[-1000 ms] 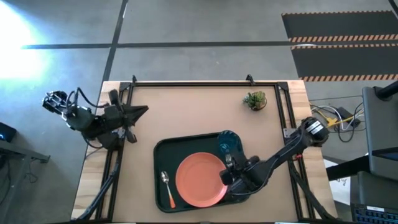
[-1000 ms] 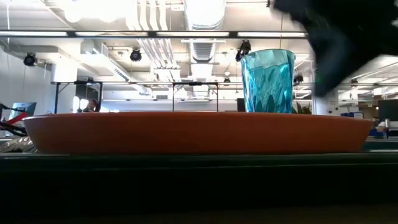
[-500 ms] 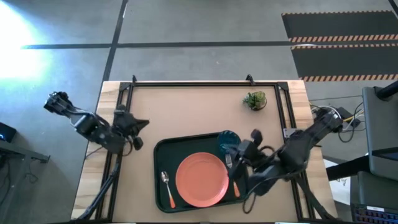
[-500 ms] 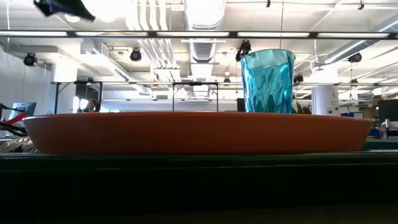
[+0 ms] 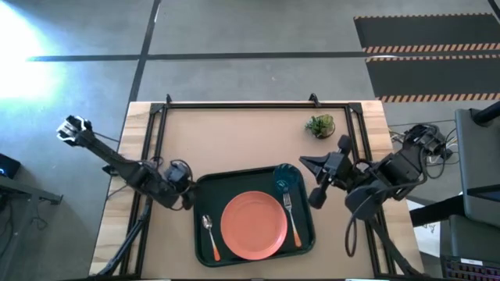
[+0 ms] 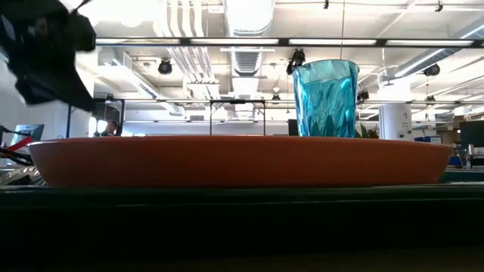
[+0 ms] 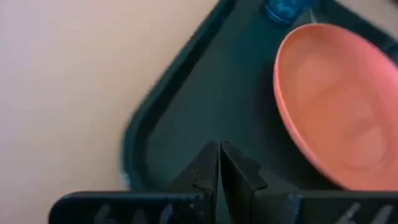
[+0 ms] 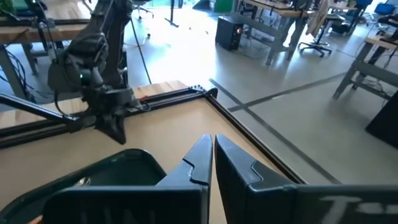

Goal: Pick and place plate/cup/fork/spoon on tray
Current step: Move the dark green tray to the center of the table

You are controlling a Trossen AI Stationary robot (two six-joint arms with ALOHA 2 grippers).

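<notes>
We find all four pieces already on the tray (image 5: 205,187) in the lower middle of the high view: the plate (image 5: 252,225) at its centre, the cup (image 5: 285,178) at the plate's upper right, the fork (image 5: 291,218) along its right side, the spoon (image 5: 210,235) along its left. Our left gripper (image 5: 186,199) sits closed and empty at the tray's left rim; our right gripper (image 5: 307,162) hangs closed and empty over the counter (image 5: 242,140), right of the cup. We judge placing finished; next, our left gripper goes down to the tray's left rim.
</notes>
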